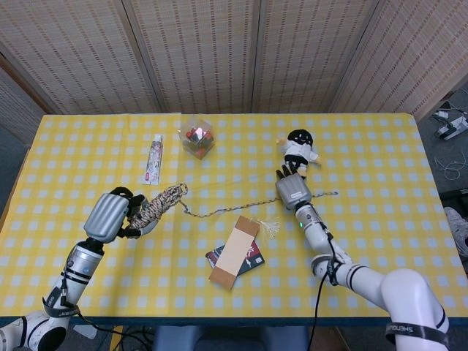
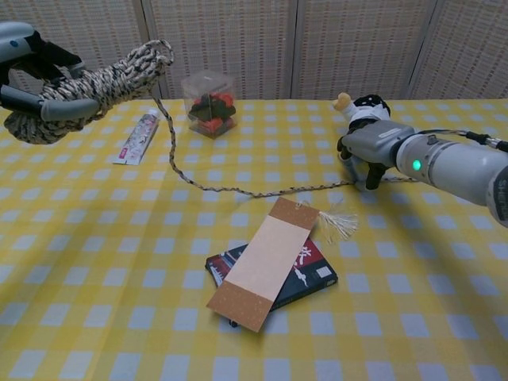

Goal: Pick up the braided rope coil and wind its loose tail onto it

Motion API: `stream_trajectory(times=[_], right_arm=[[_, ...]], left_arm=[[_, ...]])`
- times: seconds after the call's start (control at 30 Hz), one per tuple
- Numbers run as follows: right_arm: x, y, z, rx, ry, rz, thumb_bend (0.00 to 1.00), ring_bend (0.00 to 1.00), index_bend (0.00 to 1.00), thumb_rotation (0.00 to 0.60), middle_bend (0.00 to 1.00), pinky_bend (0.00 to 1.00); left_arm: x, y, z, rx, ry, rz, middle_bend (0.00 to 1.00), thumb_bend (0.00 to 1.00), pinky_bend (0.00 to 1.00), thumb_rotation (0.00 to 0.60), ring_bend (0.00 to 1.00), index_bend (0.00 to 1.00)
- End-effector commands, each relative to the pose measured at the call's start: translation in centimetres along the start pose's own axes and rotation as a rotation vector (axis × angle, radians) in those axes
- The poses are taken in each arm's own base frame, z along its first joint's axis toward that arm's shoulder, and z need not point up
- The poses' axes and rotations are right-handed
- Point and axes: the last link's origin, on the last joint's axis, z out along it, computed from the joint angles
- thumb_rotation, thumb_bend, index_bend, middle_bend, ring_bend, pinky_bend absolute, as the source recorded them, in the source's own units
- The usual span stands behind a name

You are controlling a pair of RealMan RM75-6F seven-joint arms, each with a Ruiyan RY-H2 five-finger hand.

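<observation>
One rope coil (image 1: 153, 208), upper left in chest view. One tube (image 1: 153, 159). One clear box (image 1: 197, 137). One doll (image 1: 298, 151). One bookmark (image 1: 236, 250), one book (image 1: 251, 259). Two hands (image 1: 108, 215) (image 1: 293, 191).

Overhead head view; low chest view

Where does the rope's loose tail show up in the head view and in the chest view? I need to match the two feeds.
Head view: the loose tail runs across mid-table from the rope coil in the left hand to the right hand.
Chest view: the tail drops from the coil at upper left, then crosses the table to the right hand.
Shared landmark: the clear box behind the tail.
</observation>
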Motion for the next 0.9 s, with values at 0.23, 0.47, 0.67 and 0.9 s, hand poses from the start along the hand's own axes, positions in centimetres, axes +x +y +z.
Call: stream_trajectory(times=[0.23,0.47,0.67,0.9], right_arm=[[0.6,0.3,-0.7,0.021,0.034,0.014,0.42,0.0,0.58,0.6,0.16,0.0],[2.4,1.8,-2.8,0.049,0.098,0.024,0.45,0.0,0.59,0.6,0.17,0.0],[5.1,2.1,-6.0,0.12,0.203,0.017,0.46,0.0,0.61,0.6,0.19,0.0],[10.6,0.1,-10.5,0.284,0.339,0.002,0.46,0.0,0.62,0.6,0.19,0.0]], left_arm=[[0.5,-0.4,0.5,0.013,0.015,-0.002,0.79,0.29,0.31,0.348,0.66,0.8],[1.5,-0.8,1.8,0.052,0.048,-0.054,0.79,0.29,0.31,0.349,0.66,0.8],[2.1,-1.1,3.3,0.098,0.072,-0.077,0.79,0.29,0.31,0.348,0.66,0.8],[2.1,-0.2,5.4,0.143,0.07,-0.087,0.79,0.29,0.31,0.344,0.66,0.8]])
